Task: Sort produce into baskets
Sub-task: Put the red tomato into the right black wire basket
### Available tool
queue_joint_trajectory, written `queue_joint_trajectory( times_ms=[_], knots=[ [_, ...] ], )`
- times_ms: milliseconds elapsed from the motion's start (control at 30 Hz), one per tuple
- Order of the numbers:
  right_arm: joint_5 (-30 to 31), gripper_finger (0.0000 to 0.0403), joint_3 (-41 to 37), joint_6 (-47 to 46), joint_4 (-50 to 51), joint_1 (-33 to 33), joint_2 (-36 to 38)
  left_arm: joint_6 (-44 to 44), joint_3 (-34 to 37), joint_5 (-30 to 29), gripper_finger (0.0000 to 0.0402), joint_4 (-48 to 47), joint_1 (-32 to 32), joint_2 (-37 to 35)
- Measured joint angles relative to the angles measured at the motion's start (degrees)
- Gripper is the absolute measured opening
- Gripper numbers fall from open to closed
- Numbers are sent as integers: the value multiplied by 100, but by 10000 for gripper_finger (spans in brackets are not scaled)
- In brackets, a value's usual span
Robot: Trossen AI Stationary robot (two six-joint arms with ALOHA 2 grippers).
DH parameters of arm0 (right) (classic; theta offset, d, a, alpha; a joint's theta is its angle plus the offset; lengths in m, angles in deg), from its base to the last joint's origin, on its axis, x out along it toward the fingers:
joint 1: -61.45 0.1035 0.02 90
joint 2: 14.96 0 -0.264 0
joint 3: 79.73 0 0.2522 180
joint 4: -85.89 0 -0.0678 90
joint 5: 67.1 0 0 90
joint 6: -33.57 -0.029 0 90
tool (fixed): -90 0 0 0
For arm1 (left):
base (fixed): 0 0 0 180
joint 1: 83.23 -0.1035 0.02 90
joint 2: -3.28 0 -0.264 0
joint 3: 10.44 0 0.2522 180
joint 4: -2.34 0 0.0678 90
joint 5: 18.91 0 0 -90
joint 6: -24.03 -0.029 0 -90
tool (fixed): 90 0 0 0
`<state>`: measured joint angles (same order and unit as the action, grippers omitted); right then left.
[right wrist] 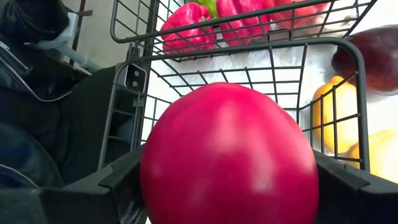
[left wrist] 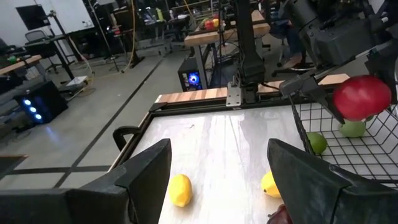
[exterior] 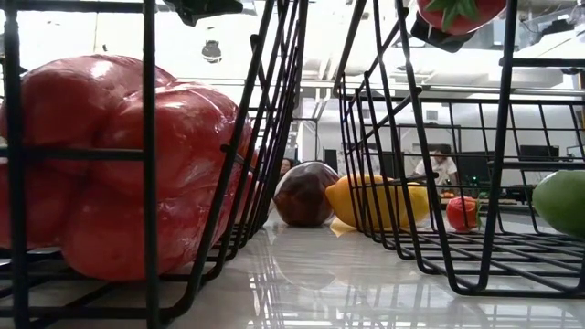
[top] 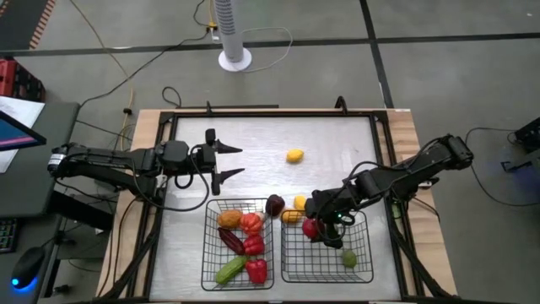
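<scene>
Red tomato (right wrist: 230, 158) clamped in right gripper (top: 314, 226) above right basket (top: 368, 268). Left basket (top: 205, 253) mostly filled. Lemon (top: 294, 155), purple piece (top: 274, 204) unsorted. Left gripper (top: 232, 160) apart, empty.

My right claw (right wrist: 230, 180): the red tomato (right wrist: 230, 155) fills the right wrist view, covering the fingertips and most of the right basket (right wrist: 249, 68) floor. In the low view the tomato is cut off by the top edge, only its underside and green stem show. High view: my arm covers part of that basket's far edge, and the tomato is too small to tell grip contact. Low view's big red pepper (exterior: 137, 164) runs off the left edge. Left wrist view: dark piece (left wrist: 283, 214) clipped at the bottom, can't identify. People behind the tabletop are too small to make out.
</scene>
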<state>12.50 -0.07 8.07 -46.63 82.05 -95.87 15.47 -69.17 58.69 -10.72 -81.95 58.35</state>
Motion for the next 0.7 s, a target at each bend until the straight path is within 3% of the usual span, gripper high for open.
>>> queue_joint_trajectory(
  times_ms=[700],
  knots=[
    [-6, 341, 1, -279, 9, 2, 0, 0, 0, 0, 254, -27, 0, 4]
  ],
)
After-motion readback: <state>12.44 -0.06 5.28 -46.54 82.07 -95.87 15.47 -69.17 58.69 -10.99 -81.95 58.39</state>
